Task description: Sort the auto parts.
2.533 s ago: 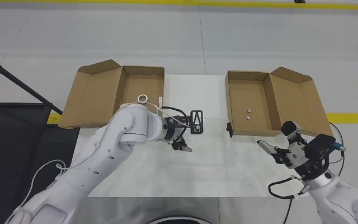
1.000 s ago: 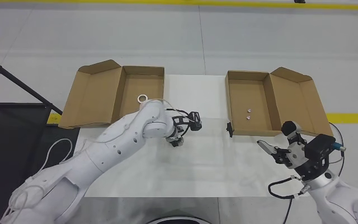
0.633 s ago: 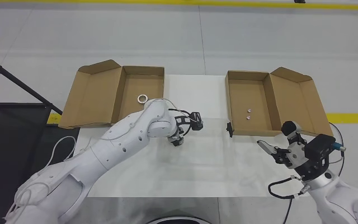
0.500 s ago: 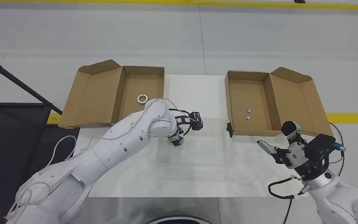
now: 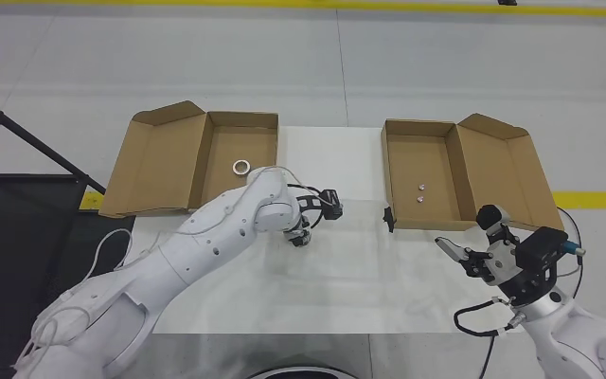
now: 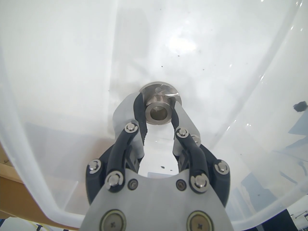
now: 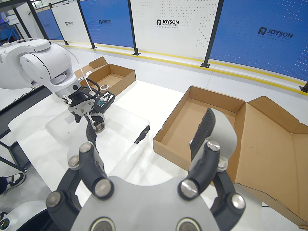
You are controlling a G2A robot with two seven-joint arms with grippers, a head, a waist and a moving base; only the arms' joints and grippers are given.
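1. the left jaws are closing on a metal bushing (image 6: pixel 157 108), one on each side of its collar, low inside a clear bin (image 6: pixel 36 97) on the tabletop (image 5: pixel 284 294).
2. the right jaws stand apart, holding nothing; a cardboard box (image 5: pixel 421 185) lies just ahead of them.
3. a metal ring (image 5: pixel 241 167) lies in another box (image 5: pixel 256 133) beyond the left jaws.

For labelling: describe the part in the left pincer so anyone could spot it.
Find the clear bin on the table. There the left pincer is closing on a metal bushing: a short tube on a wide flange, unlike the flat ring in the cardboard box beside it.
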